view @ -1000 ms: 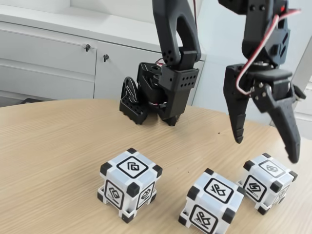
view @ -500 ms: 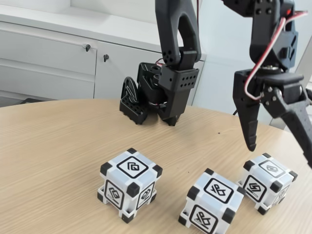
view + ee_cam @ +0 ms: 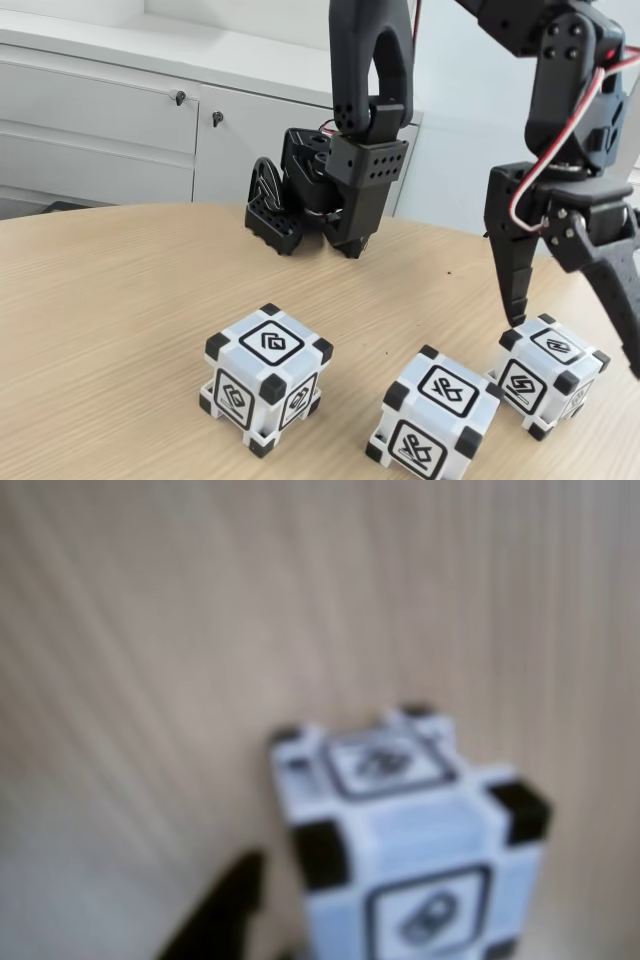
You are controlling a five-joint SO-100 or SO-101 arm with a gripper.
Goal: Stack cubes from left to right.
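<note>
Only black-framed glyphs mark the cubes [image 3: 266, 378]; no readable writing.

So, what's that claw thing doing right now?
Gripper open, jaws straddling right cube, not gripping. Three cubes on table, none stacked. Nothing in the way.

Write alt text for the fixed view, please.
A black robot arm's open gripper hangs over the rightmost cube of three white, black-cornered cubes in a row on a wooden table. The middle cube and left cube sit untouched; white cabinets stand behind.
</note>
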